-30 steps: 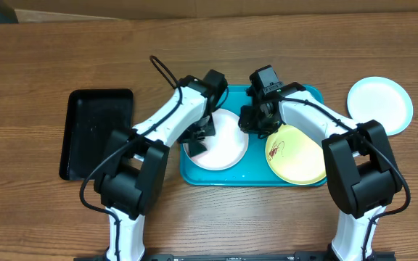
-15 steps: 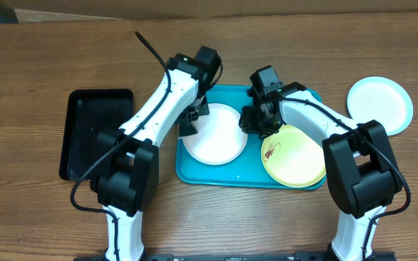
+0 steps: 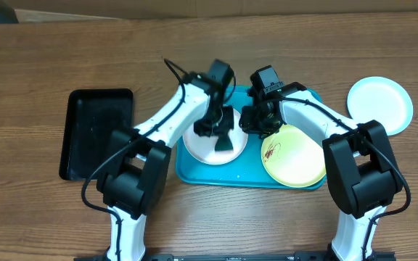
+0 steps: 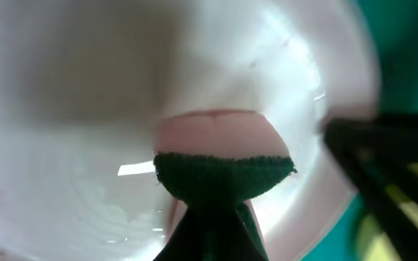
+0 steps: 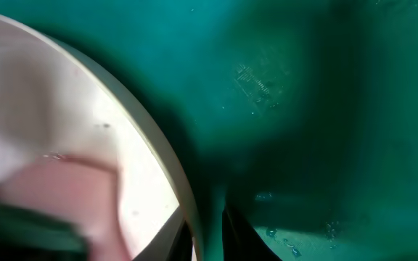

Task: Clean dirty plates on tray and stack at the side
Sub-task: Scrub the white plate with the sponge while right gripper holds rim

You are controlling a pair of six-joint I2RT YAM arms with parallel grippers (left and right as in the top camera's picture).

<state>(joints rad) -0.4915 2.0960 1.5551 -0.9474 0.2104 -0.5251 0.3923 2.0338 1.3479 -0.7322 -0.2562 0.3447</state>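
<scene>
The turquoise tray [image 3: 194,170] holds a white plate [image 3: 203,148] and a yellow-green plate [image 3: 300,161] with a dark-red smear. My left gripper [image 3: 222,136] hangs over the white plate, shut on a pink and dark-green sponge [image 4: 222,156] that presses onto the plate's inside [image 4: 78,109]. My right gripper [image 3: 255,125] is shut on the white plate's right rim [image 5: 167,156]; in the right wrist view the rim runs down between its jaws [image 5: 210,233]. A pale blue plate [image 3: 380,104] lies on the table, off the tray to the right.
A black tray [image 3: 96,130] lies on the wooden table left of the turquoise tray. The two arms stand close together over the tray's middle. Cardboard lines the table's far edge.
My left gripper swept the sponge from the white plate's left side, by its far left rim, to its right part. The tray and plates shifted slightly. The right gripper stayed put.
</scene>
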